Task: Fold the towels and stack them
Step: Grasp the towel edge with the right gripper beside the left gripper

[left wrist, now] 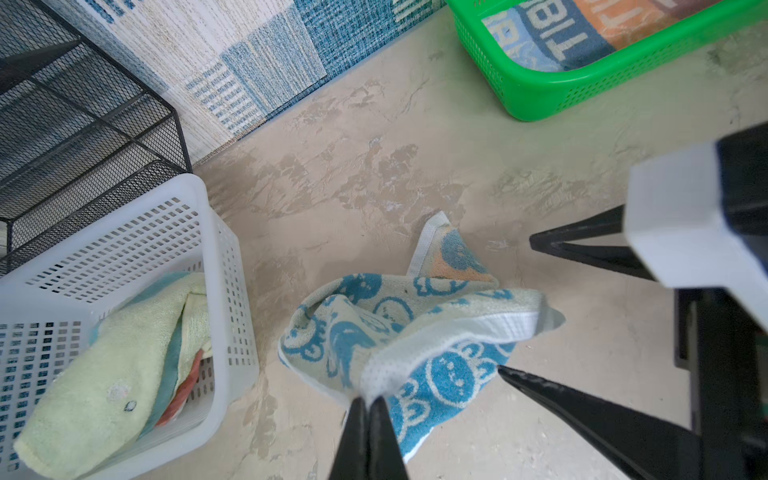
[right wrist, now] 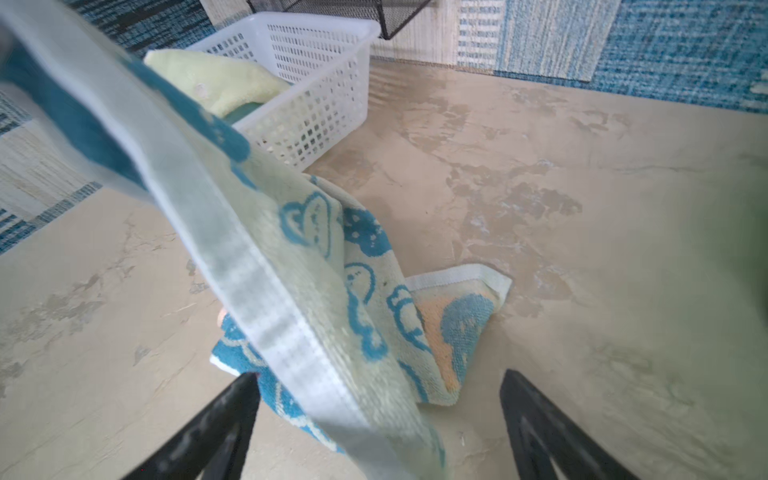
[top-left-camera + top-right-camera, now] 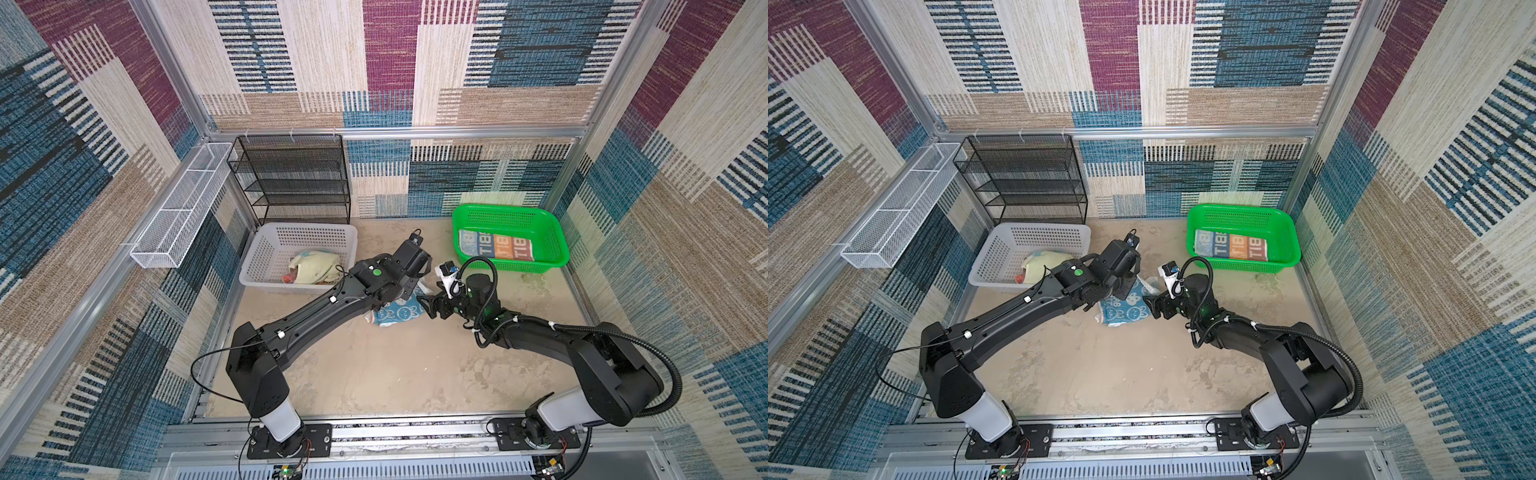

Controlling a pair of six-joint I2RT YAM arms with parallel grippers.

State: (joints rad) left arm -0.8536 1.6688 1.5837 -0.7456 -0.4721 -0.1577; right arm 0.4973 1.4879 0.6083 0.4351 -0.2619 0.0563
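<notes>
Left hand [image 1: 368, 409]: clamped on rabbit towel's [image 1: 449, 374] hem [image 1: 457, 332]
Right hand [image 2: 379, 374]: spread open astride that hem
Rabbit towel: bunched on table [image 3: 395, 365], hem raised
Writing: "TIB", striped towel [image 3: 494, 245] lengthwise in green basket [image 3: 511, 268]

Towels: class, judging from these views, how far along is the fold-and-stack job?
Done: the striped towel lies folded in the green basket. In hand: the left gripper, jaws shut, pinches the rabbit towel by its hem, one end lifted; the right gripper, jaws open, straddles that hem. Left: folding it, plus the crumpled towels in the white basket.
</notes>
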